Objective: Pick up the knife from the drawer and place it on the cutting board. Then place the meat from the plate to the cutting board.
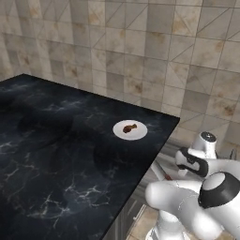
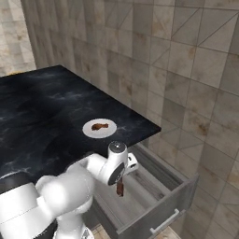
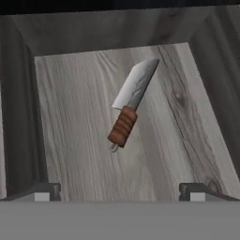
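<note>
Centre of the hand view: knife point(image 3: 129, 110) flat on the drawer point(image 3: 75, 136) floor, long axis diagonal, brown ribbed handle toward lower left, pale blade toward upper right. Along the bottom edge, jaws point(image 3: 121, 191) spread wide, holding nothing, knife above and between the tips, apart from both. Likely needs a wrist roll to close across the handle. On the black tabletop point(image 1: 56, 154), meat point(image 1: 129, 127) on plate point(image 1: 121, 134).

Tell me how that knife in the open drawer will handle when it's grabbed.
The knife looks rigid, so it likely won't flex. Its ribbed brown handle probably grips better than the smooth blade. Lying flat on the drawer floor, it may slide rather than roll if nudged.
</note>
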